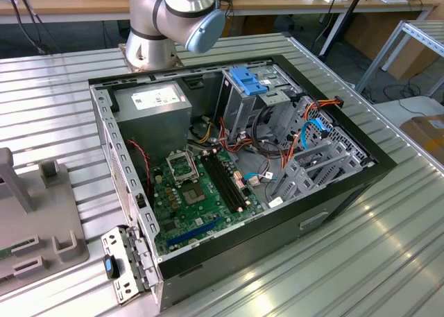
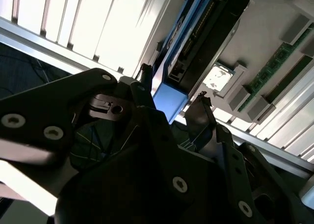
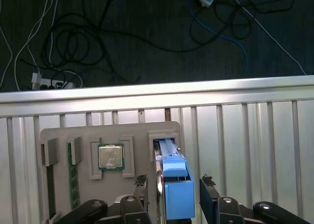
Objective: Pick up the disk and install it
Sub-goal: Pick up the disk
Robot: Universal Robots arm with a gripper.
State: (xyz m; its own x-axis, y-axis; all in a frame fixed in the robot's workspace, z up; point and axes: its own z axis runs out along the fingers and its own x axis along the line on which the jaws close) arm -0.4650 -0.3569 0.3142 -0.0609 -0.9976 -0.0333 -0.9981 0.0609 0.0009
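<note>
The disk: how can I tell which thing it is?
Find the grey tray on the slatted table in the first wrist view. It holds a square chip, green sticks and the disk, which stands on edge in a slot between the fingers of the open gripper. The disk is the only bright blue thing there.

A ribbed metal table (image 1: 374, 261) lay brightly lit in the exterior view, a wooden bench (image 1: 62, 3) at eleven o'clock, a cardboard box (image 1: 427, 133) at three.

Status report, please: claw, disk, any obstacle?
Claw open, straddling disk. Disk upright in grey tray slot, not lifted. Nothing between them.
</note>
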